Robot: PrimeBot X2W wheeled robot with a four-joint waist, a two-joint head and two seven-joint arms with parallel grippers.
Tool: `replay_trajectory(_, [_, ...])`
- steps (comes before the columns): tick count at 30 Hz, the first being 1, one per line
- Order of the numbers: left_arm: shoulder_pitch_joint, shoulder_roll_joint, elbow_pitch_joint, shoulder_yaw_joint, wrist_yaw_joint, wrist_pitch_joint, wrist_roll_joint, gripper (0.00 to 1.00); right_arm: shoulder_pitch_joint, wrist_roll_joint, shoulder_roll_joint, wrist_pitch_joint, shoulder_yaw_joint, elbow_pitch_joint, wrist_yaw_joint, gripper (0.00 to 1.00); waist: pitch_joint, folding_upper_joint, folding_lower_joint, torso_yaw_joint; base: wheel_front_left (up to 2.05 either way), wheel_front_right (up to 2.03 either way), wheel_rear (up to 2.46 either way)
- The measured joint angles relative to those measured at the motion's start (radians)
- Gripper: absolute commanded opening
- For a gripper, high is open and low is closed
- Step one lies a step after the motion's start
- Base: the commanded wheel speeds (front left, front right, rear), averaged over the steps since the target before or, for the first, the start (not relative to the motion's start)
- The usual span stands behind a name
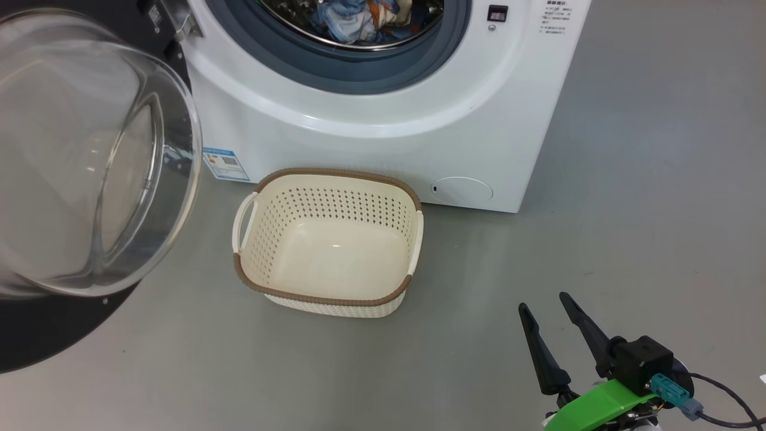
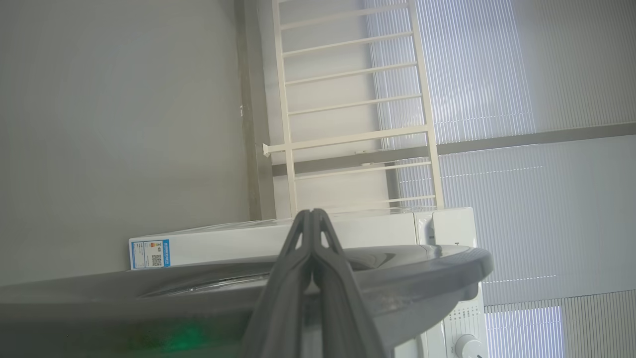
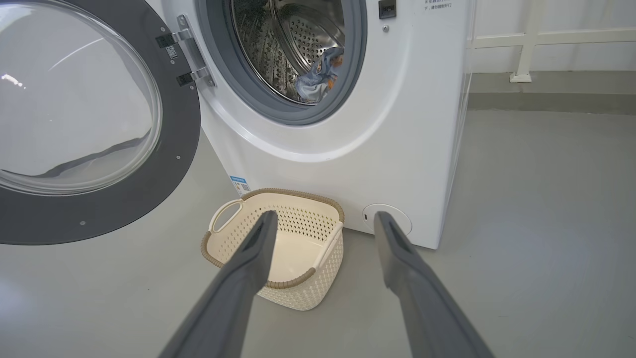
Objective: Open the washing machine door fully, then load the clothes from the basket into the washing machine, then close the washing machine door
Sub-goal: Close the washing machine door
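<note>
Two grippers, two different states. The right gripper (image 1: 543,301) sits at 5 o'clock in the head view, over the grey floor (image 1: 628,227). Its fingers are spread wide with nothing between them. In its own wrist view they point toward the basket (image 1: 326,299), and the left finger crosses the basket's near rim.

The left gripper (image 2: 312,213) has its fingers pressed flat together, gripping nothing. In its wrist view they rise in front of the door (image 1: 36,335), whose dark rim curves across the lower part of that view. Whether they touch the rim I cannot tell.

In the head view the door stands swung open at 9 o'clock, hinged on the left side of the opening. Its glass bowl (image 1: 90,155) bulges toward the camera, and the black rim shows below it at 8 o'clock.

The washer (image 1: 383,137) takes up 12 o'clock. The clothes (image 1: 365,21) lie inside its drum at the very top edge (blue fabric with orange patches, bunched low behind the grey gasket).

The basket stands upright on the floor at the centre of the view, just in front of the washer's base, with its bare bottom in plain sight. A blue sticker (image 1: 225,163) sits at the basket's 10 o'clock, and a round cover (image 1: 462,190) on the washer's front at its 2 o'clock.
</note>
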Motion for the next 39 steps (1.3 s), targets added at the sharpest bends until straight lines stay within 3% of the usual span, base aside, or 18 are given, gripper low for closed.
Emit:
replay_trajectory(14, [0.078,-0.036,-0.071,-0.036,0.005,0.203,-0.065,0.0,0.0,0.002,0.001,0.0,-0.001,0.015,0.0,1.0,-0.011,0.0,0.0,0.02,0.0,0.0,0.0])
replay_trajectory(30, [0.219,-0.136,-0.339,-0.098,0.126,0.518,-0.205,0.0,0.001,0.029,0.003,0.0,0.003,0.031,0.0,1.0,-0.03,0.0,0.0,0.019,0.0,0.0,0.0])
replay_trajectory(39, [0.292,-0.21,-0.507,-0.132,0.17,0.586,-0.252,0.0,0.001,0.035,0.004,0.0,0.007,0.035,0.0,1.0,-0.031,0.0,0.0,0.008,0.0,0.0,0.0])
